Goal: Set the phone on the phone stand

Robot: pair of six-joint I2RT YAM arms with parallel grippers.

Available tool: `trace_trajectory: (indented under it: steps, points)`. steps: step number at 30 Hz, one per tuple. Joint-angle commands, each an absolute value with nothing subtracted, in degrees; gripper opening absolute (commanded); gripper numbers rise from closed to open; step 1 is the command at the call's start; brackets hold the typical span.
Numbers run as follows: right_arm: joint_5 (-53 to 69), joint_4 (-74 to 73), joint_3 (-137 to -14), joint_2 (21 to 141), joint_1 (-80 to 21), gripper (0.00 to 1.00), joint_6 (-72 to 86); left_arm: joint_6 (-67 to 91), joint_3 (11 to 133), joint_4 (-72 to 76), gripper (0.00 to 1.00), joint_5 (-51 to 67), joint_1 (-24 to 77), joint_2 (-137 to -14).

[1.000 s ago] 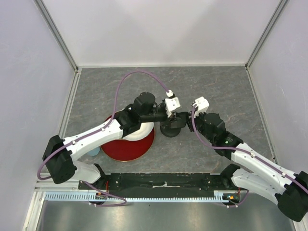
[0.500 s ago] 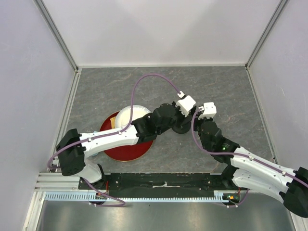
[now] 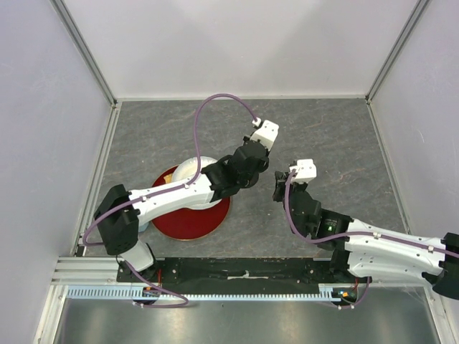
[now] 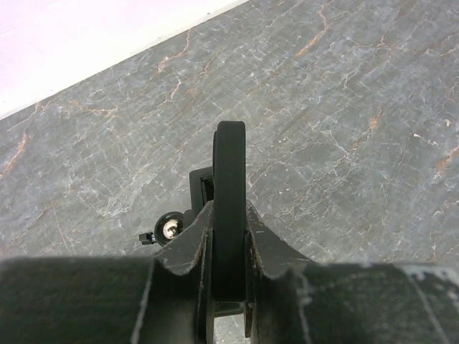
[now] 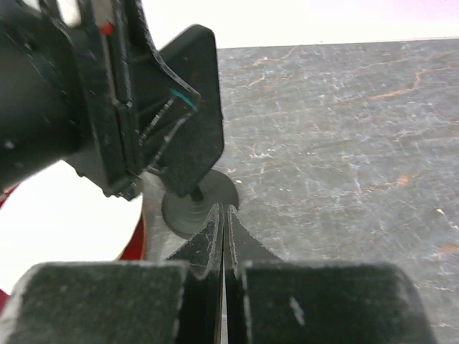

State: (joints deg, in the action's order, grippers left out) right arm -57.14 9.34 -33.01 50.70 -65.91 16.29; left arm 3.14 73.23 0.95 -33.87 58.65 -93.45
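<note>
Grip: left fingers (image 4: 179, 251) pinch phone (image 4: 229, 193) edge-on, long axis pointing away from wrist, stand (image 5: 179, 212) cradle just beyond & below it; right fingers (image 5: 208, 240) pressed together, empty, near stand's round base, left ones nearer.

**No readable text in any view**

You have no word, number, brand or sign to read here. The closest things to a mark sit on the black surface (image 5: 201, 129) in front of the right wrist camera: a thin teal arc (image 5: 183, 97) and, further left, a small red spot (image 5: 106, 29). Neither forms a letter or digit. In the top view, a small green light (image 3: 331, 231) glows on the right arm (image 3: 380, 247), and no legend beside it can be made out.
</note>
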Motion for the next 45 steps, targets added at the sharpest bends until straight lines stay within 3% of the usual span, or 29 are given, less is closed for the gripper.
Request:
trace_trajectory:
  steps: [1, 4, 5, 8, 11, 15, 20, 24, 29, 32, 36, 40, 45]
  points:
    - [-55.4, -2.4, -38.8, 51.8, -66.4, 0.00, 25.0, 3.4, 70.1, -8.2, 0.02, -30.9, 58.4, -92.9]
    - [-57.7, -8.0, -38.2, 47.0, -65.9, 0.14, 27.2, 2.2, 68.6, -7.1, 0.02, -26.1, 58.4, -89.7]
    - [-56.4, -8.3, -37.4, 45.0, -64.4, 0.22, 26.1, 1.8, 68.2, -6.6, 0.02, -25.1, 58.4, -88.7]
    - [-49.5, -9.1, -34.5, 36.8, -58.1, 0.32, 23.7, 0.8, 66.9, -4.8, 0.02, -18.8, 58.4, -84.9]
    - [-34.7, -7.9, -32.3, 31.3, -50.9, 0.43, 19.7, -1.9, 65.5, -3.2, 0.02, -8.5, 58.4, -81.0]
    - [-7.4, -6.9, -33.6, 35.6, -44.6, 0.54, 14.7, -8.4, 64.0, -3.4, 0.02, 8.1, 58.5, -76.7]
    - [5.1, -4.4, -34.5, 41.2, -41.8, 0.60, 12.8, -15.7, 62.5, -6.8, 0.02, 17.0, 58.1, -72.3]
    - [5.5, -2.5, -32.1, 37.5, -41.4, 0.71, 12.7, -16.7, 62.8, -7.3, 0.02, 12.8, 57.4, -72.2]
    - [-4.6, -3.8, -30.8, 32.5, -41.4, 0.73, 15.5, -13.7, 62.6, -4.7, 0.02, 11.2, 57.4, -72.2]
    - [-15.1, -4.3, -28.4, 26.8, -41.5, 0.74, 21.4, -11.1, 62.5, -2.0, 0.02, 18.9, 57.4, -71.5]
    - [-19.8, -9.4, -28.9, 24.3, -41.5, 0.75, 26.6, -10.2, 64.9, -4.6, 0.02, 25.9, 57.2, -69.6]
    - [-17.7, -18.6, -36.4, 30.5, -41.5, 0.75, 26.7, -11.9, 63.6, -3.7, 0.02, 19.1, 57.2, -62.5]
    - [-10.7, -24.0, -43.2, 39.6, -41.5, 0.72, 25.2, -13.4, 57.1, 8.8, 0.02, -20.0, 57.2, -52.4]
